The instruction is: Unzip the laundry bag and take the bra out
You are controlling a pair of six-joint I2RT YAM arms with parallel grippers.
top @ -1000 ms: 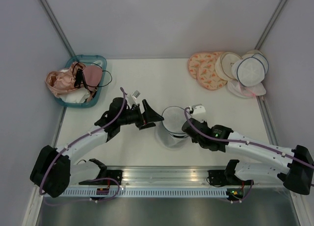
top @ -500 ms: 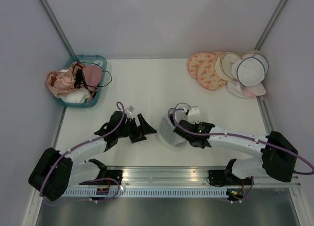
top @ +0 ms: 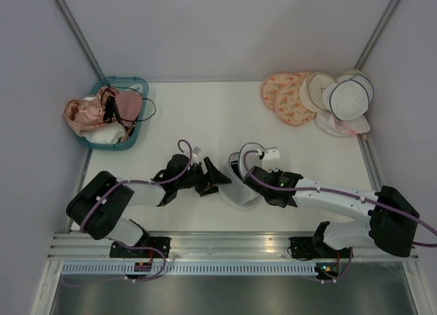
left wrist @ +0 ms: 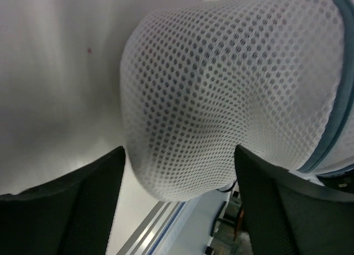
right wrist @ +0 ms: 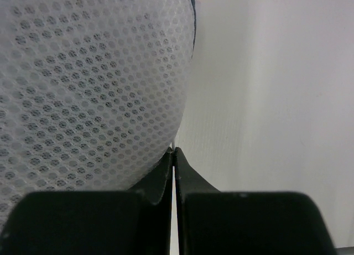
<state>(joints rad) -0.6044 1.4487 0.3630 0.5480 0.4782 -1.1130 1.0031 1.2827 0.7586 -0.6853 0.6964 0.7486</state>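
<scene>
The white mesh laundry bag (top: 238, 190) lies tipped on its side at the table's middle, its navy zipper trim (left wrist: 332, 139) towards the right arm. My left gripper (top: 217, 184) is open, and its two fingers (left wrist: 83, 211) flank the bag's rounded dome (left wrist: 221, 89) without pinching it. My right gripper (top: 247, 169) is shut at the bag's rim, with a thin sliver of the zipper pull nipped between its tips (right wrist: 174, 151) beside the mesh (right wrist: 94, 83). No bra shows through the mesh.
A teal basket (top: 138, 83) holding pink and white bras stands at the back left. A pile of peach patterned (top: 283, 96) and cream round bags (top: 319, 89) lies at the back right. The metal rail (top: 225, 243) runs along the near edge.
The left arm has pulled in low and swung its open fingers round the bag's dome. The right gripper has shifted left, and the bag has tipped from lid-up onto its side.
</scene>
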